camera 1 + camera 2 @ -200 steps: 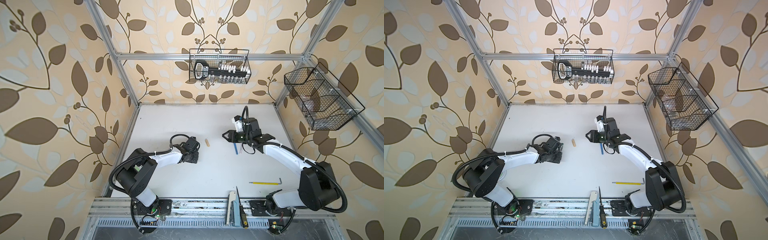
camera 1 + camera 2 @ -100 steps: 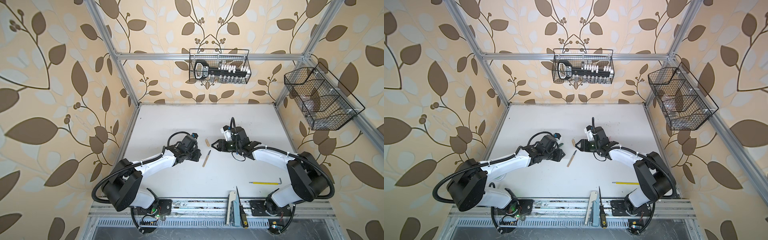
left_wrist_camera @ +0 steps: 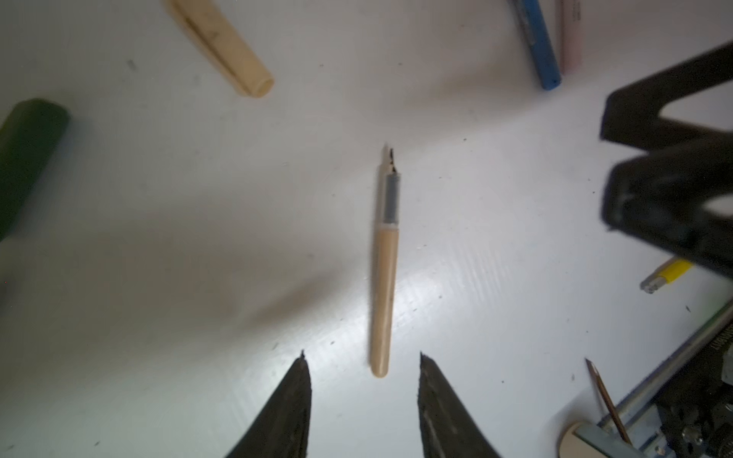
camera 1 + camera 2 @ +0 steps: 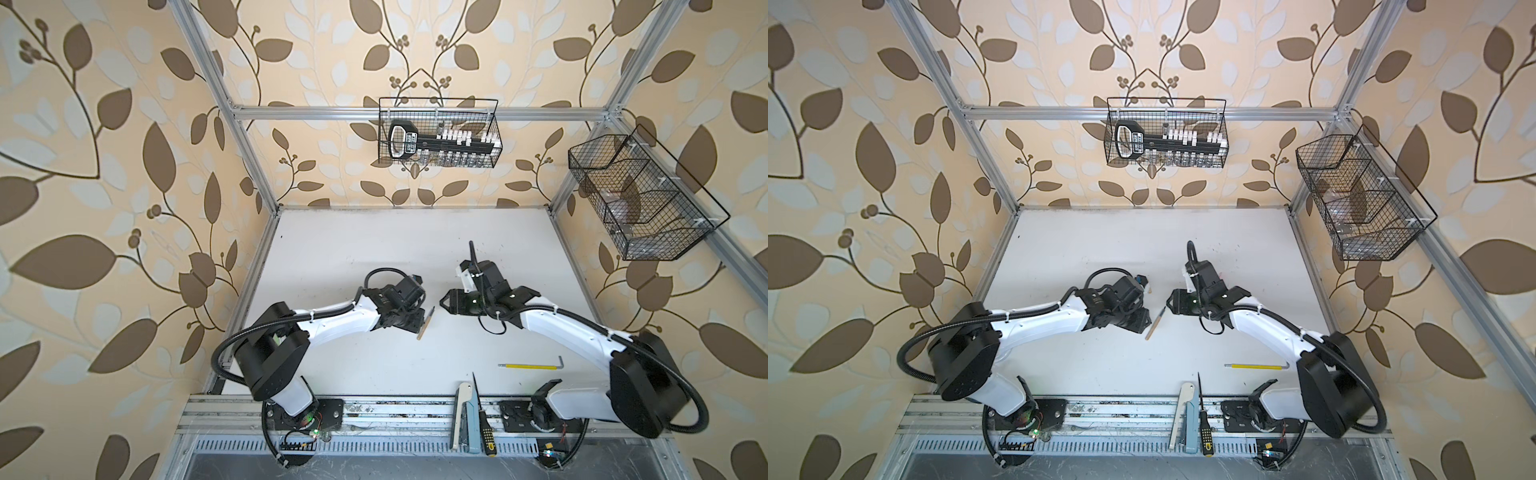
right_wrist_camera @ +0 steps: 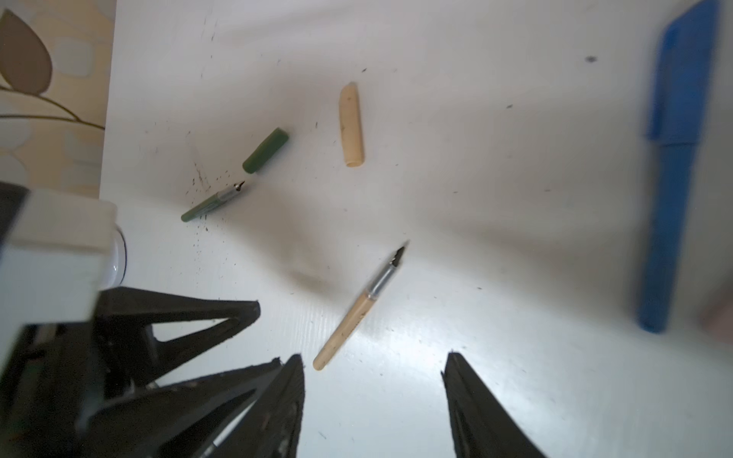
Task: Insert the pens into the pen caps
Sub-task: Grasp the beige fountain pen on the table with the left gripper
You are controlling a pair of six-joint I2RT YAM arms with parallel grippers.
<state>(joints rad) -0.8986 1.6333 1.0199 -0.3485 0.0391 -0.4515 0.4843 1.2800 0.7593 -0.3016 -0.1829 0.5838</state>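
The tan pen [image 3: 384,277] lies loose on the white table [image 4: 374,249], its dark nib pointing away from my left gripper [image 3: 361,355]. That gripper is open, with the pen's blunt end just ahead of its tips and untouched. In both top views the tan pen [image 4: 426,328] [image 4: 1155,323] lies between my left gripper [image 4: 415,322] and my right gripper [image 4: 444,301]. The right gripper [image 5: 373,355] is open and empty, the tan pen [image 5: 357,313] just beyond it. The tan cap [image 5: 351,125], green cap [image 5: 265,150] and green pen [image 5: 210,204] lie farther off. A blue pen [image 5: 670,198] wears its cap.
A long yellow rod [image 4: 530,365] lies near the right arm's base. A screwdriver [image 4: 484,428] and a flat tool lie on the front rail. Wire baskets [image 4: 438,139] [image 4: 640,199] hang on the back and right walls. A pink pen [image 3: 571,35] lies beside the blue one.
My left gripper reached toward the middle, opened and let go of the tan pen, which now lies on the table. My right gripper moved toward the front, then right, and opened a little wider.
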